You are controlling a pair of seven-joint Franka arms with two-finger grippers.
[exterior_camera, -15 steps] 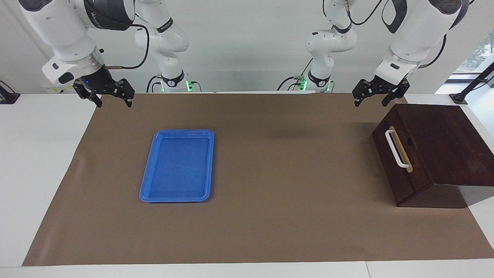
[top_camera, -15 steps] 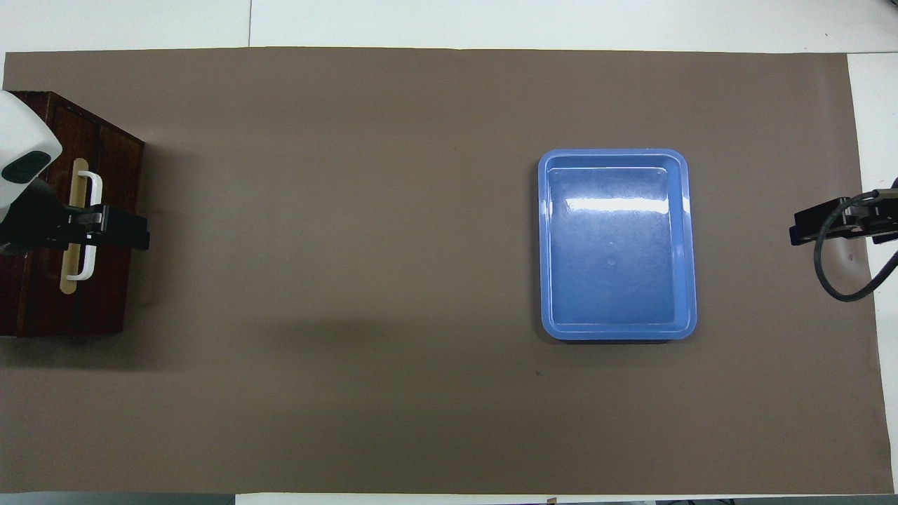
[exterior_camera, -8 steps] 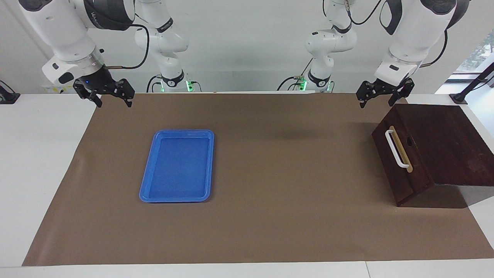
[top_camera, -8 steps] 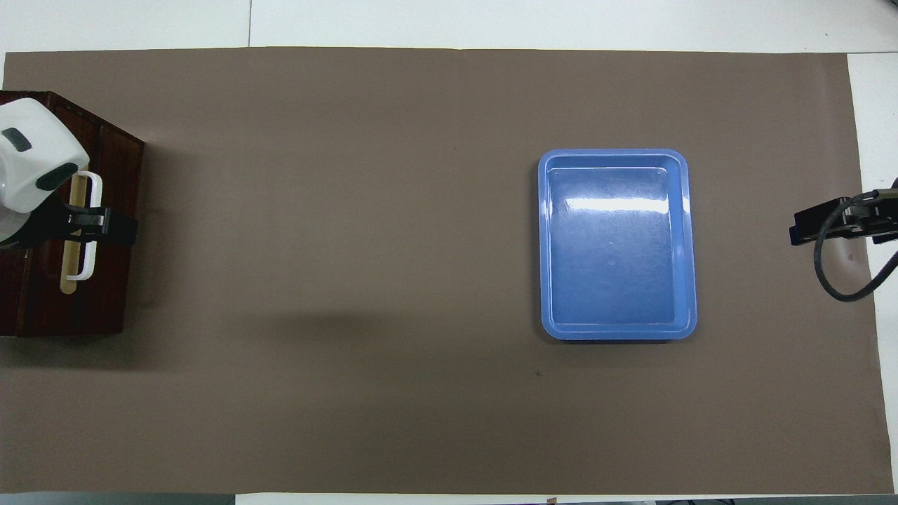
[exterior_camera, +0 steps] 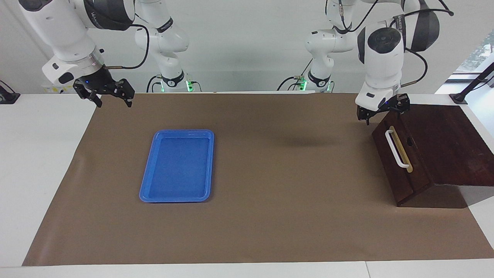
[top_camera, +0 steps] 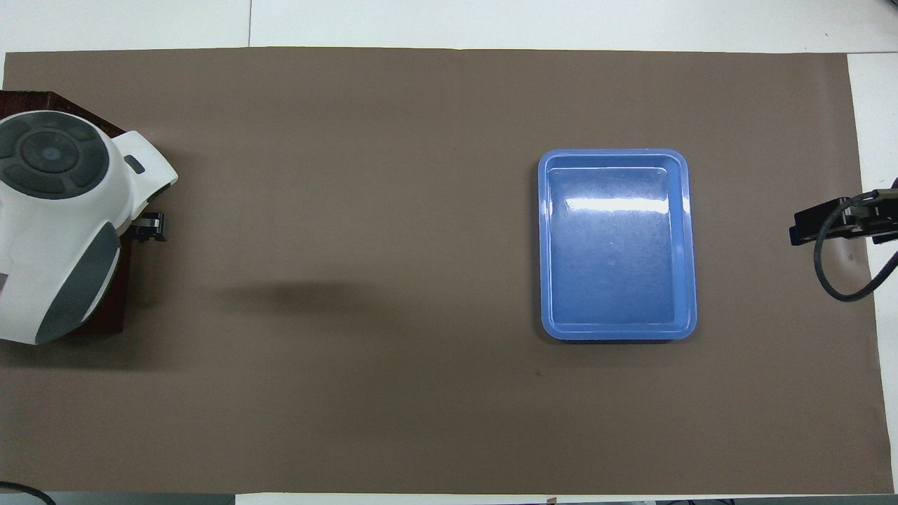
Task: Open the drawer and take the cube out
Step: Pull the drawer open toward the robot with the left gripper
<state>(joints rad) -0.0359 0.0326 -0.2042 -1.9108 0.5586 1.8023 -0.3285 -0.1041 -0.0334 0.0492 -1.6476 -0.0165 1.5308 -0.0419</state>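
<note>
Facing view first, from the robots' edge of the bench (exterior_camera: pixel 38 173) outward. The right tool (exterior_camera: pixel 114 101) is hanging over the edge of the brown mat (exterior_camera: pixel 289 216) at the right arm's end, about midway between the robots' edge and the outer edge, with its fingers spread and nothing between them. This arm is waiting. In the overhead view the right tool (top_camera: pixel 828 224) is showing only partly at the frame's edge.

The left tool (exterior_camera: pixel 383 114) is hovering over the top corner of the dark wooden box (exterior_camera: pixel 447 143), just above the upper end of the drawer (exterior_camera: pixel 409 181) front. Its fingers are standing apart and gripping nothing, clear of the white handle (exterior_camera: pixel 396 148). From overhead the left arm's white wrist is covering most of the box (top_camera: pixel 119 308), and only a dark tip of the left tool (top_camera: pixel 151 226) is peeking out.

The box is sitting at the left arm's end of the bench, and its front is facing the middle of the mat. The drawer is sitting pushed fully in, so its inside is hidden.

The blue tray (exterior_camera: pixel 175 166) is lying flat on the mat toward the right arm's end, well apart from the box, roughly midway between the robots' edge and the outer edge. Overhead, the blue tray (top_camera: pixel 617 245) is showing a bare floor.
</note>
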